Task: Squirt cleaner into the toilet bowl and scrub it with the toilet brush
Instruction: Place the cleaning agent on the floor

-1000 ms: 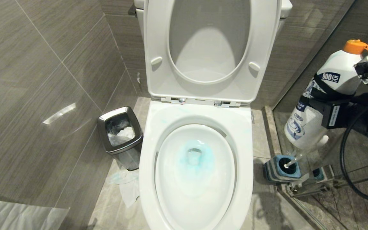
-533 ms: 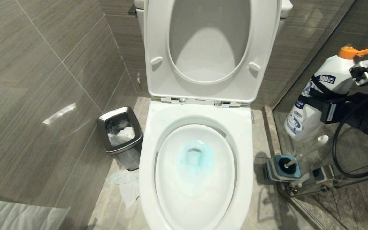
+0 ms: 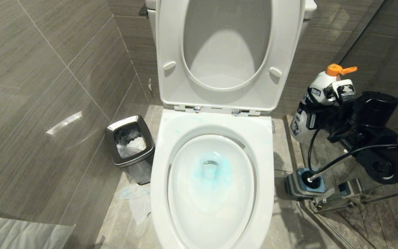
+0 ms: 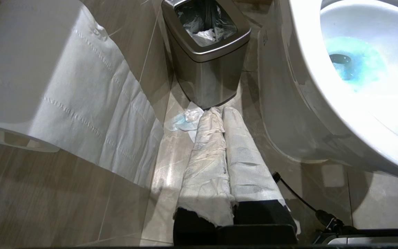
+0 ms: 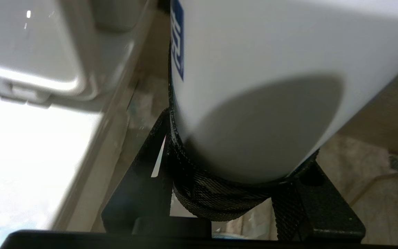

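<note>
The toilet bowl [image 3: 264, 162] stands open with seat and lid raised, and blue cleaner tints the water round its drain [image 4: 354, 65]. To its right, my right gripper [image 3: 310, 119] is shut on a white cleaner bottle [image 3: 318, 88] with an orange cap, held upright low beside the bowl; a black strap circles the bottle [image 5: 254, 86] between the right gripper's [image 5: 235, 162] fingers. The toilet brush [image 3: 312, 178] stands in its blue-topped holder [image 3: 294, 186] on the floor below, its handle mostly hidden by a cable. My left gripper [image 4: 216, 110], its fingers wrapped in white paper, hangs shut near the floor.
A steel waste bin [image 3: 130, 148] stands left of the bowl, with crumpled tissue [image 3: 133, 197] on the floor in front of it. A white paper roll [image 4: 29, 62] hangs at the left wall. A glass partition [image 3: 358, 52] closes in the right side.
My right arm has carried the bottle down and towards the toilet's right side, from high near the camera to just above the brush holder. The left arm has not moved.
</note>
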### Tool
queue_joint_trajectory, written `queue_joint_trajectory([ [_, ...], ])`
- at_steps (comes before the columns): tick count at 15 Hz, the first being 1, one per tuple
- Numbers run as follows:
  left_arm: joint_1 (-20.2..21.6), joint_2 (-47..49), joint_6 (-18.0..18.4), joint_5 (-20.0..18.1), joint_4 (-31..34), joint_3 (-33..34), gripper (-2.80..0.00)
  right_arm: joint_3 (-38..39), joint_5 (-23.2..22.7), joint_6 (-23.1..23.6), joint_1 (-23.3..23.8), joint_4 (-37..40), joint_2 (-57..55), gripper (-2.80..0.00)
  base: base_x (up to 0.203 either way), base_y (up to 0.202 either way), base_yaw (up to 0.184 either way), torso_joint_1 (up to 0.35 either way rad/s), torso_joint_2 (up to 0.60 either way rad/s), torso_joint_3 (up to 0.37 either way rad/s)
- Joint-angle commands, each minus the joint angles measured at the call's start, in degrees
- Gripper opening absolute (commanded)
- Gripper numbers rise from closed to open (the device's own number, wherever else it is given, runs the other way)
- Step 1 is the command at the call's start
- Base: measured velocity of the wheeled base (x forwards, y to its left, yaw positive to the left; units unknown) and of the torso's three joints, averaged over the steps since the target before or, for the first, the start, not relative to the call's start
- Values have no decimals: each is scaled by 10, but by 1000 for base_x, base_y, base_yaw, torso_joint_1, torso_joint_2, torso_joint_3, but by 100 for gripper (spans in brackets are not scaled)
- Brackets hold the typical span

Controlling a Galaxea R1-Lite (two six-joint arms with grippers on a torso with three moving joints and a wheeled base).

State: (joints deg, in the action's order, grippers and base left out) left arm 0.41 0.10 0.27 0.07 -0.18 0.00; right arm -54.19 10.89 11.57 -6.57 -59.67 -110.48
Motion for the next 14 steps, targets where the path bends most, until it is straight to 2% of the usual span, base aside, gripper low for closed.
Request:
queue_joint_trajectory([
  [1, 0, 0, 0, 0, 0, 0, -280, -6, 19, 1, -24, -4, -35, -280, 0, 0, 0, 0, 0, 0],
  [10, 0, 0, 4, 0, 1, -1, -280, -42, 56, 1, -31, -12, -95, -280, 0, 0, 0, 0, 0, 0],
  [14, 0, 0, 4, 0, 3, -2, -280, -84, 65, 1, -35, -108, -203, -280, 0, 0, 0, 1, 0, -99],
])
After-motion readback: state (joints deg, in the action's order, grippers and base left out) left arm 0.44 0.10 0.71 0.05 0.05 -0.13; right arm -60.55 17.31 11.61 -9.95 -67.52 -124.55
